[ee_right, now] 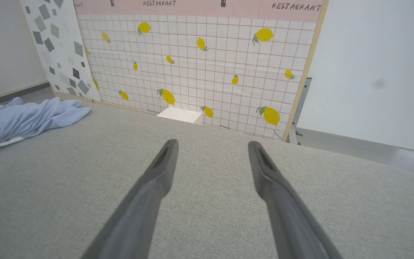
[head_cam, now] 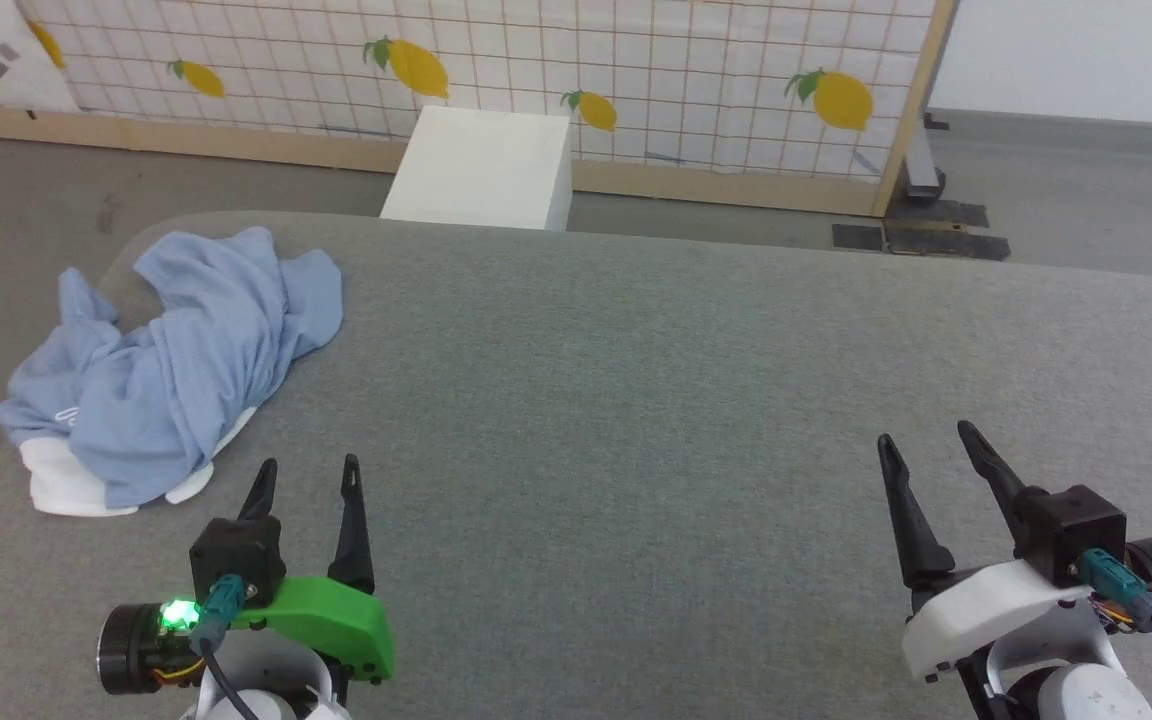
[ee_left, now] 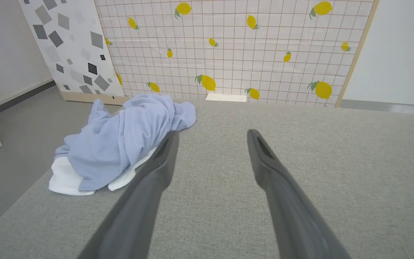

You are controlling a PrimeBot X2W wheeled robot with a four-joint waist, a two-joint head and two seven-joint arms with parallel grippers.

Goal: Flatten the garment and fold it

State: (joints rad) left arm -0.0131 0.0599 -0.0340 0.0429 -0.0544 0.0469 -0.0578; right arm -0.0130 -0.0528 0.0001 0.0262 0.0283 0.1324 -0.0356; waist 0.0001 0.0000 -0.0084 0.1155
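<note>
Broadly, a grey fabric-covered table [head_cam: 636,400] spreads ahead. Beyond its far edge, a lemon-print tiled screen [head_cam: 656,70] and a white box [head_cam: 481,165] stand on grey floor [head_cam: 16,190]. The garment [head_cam: 176,360] lies crumpled at the table's left edge, with white cloth showing at its near side. The left gripper [head_cam: 308,468] and right gripper [head_cam: 921,432] hover at the near side, fingers spread and empty.

grey fabric table [head_cam: 636,420] | white box [head_cam: 481,168] (just beyond far edge) | lemon-tile screen [head_cam: 696,60] behind

Crumpled light blue garment [head_cam: 176,365], white underside showing, far-left on grey table [head_cam: 636,420]
</note>
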